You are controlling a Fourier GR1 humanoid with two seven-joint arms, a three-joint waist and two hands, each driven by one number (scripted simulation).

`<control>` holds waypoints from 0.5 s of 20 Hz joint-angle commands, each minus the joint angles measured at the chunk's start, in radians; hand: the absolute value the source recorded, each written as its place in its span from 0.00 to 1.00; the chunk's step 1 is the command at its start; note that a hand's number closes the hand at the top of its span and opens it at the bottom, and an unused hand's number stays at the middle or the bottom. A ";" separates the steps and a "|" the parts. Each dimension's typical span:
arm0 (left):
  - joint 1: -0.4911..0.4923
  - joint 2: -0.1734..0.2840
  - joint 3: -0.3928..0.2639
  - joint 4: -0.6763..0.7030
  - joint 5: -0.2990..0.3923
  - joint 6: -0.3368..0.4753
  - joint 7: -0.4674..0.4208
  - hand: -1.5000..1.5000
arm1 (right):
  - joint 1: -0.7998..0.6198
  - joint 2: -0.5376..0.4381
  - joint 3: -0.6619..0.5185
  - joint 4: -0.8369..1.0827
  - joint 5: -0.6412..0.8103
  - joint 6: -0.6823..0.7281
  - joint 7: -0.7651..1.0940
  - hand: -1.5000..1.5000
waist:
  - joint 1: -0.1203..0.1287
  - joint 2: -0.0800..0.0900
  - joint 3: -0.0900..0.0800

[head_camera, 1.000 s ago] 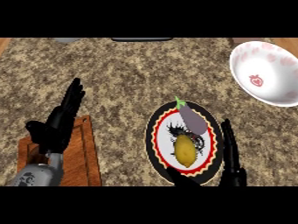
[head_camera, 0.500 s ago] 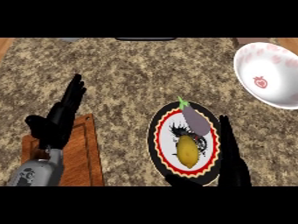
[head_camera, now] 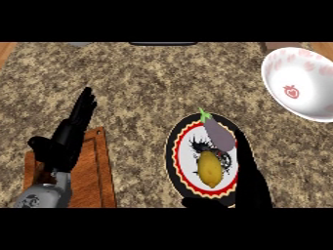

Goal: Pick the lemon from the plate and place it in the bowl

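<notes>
Head view, steeply down on speckled counter (head_camera: pixel 147 88); lemon (head_camera: pixel 210 168): yellow, oval, lying lengthwise on red-rimmed plate (head_camera: pixel 175 156), purple eggplant (head_camera: pixel 219 134) just above it; bowl (head_camera: pixel 306 83): white, red-patterned, upper right, well apart; right hand (head_camera: pixel 247 180): fingers straight along plate's right rim, holding nothing; left hand (head_camera: pixel 72 132): open, resting, over wooden board (head_camera: pixel 96 180).

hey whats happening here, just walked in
A robot is at a stone counter, about to move a lemon from a plate into a white bowl at the far right. The lemon lies on the plate beside an eggplant, not yet grasped. The right hand is at the plate's right edge, fingers straight. The left hand rests open over a wooden board at the left.
</notes>
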State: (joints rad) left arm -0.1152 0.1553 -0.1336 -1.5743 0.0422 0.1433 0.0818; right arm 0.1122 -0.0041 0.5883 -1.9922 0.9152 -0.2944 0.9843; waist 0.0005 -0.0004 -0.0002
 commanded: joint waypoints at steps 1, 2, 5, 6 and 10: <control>-0.012 -0.007 0.018 -0.049 -0.021 0.000 0.063 0.50 | 0.047 0.002 0.042 -0.056 0.015 0.008 0.017 0.00 | -0.002 -0.001 0.000; -0.124 -0.036 0.036 0.124 -0.026 0.007 -0.008 0.50 | 0.079 -0.009 0.066 -0.008 -0.002 -0.053 -0.060 0.00 | -0.008 0.001 0.000; -0.079 -0.021 0.039 0.041 -0.018 -0.017 0.040 0.50 | 0.094 -0.009 0.049 -0.092 -0.038 -0.038 -0.045 0.00 | -0.005 0.000 0.000; -0.020 -0.033 0.016 -0.010 -0.041 0.004 0.039 0.50 | 0.038 0.003 0.034 -0.032 -0.042 -0.087 -0.080 0.00 | -0.001 0.000 0.000; 0.012 -0.026 0.045 -0.010 -0.012 -0.047 -0.004 0.50 | 0.092 -0.039 -0.014 -0.004 -0.146 -0.133 -0.213 0.00 | -0.001 0.000 0.000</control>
State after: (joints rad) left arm -0.1445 0.1297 -0.0964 -1.5446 0.0250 0.1197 0.0795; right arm 0.1906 -0.0175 0.6044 -1.9953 0.8349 -0.4023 0.8342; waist -0.0022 -0.0005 0.0001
